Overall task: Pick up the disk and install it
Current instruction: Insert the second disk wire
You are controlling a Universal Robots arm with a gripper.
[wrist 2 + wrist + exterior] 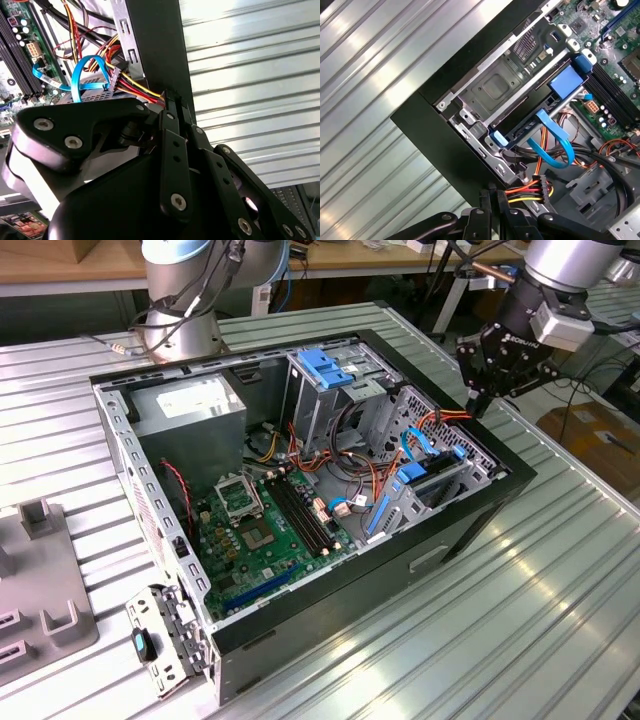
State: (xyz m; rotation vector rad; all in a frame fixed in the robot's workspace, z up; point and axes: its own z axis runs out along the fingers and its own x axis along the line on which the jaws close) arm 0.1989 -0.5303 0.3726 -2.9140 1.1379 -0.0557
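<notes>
The disk (425, 480) sits edge-on in the drive bay at the near right corner of the open computer case (470, 525), its blue carrier rails showing. In the first wrist view the disk (522, 130) lies between the bay's metal rails, with a blue tab at one end. My gripper (478, 400) hangs above the case's wall on the exterior view's right, just past the bay. Its fingers (492, 210) are closed on a bundle of coloured wires, and in the second wrist view the gripper (175, 117) sits by the case wall.
A curved blue cable (555, 145) lies close to the red, yellow and orange wires (527, 192) held in the fingers. A tall metal drive cage with a blue bracket (325, 368) stands mid-case, with the motherboard (265, 525) in front of it and the power supply (190, 410) to its left. A second arm's base (185, 310) stands behind the case.
</notes>
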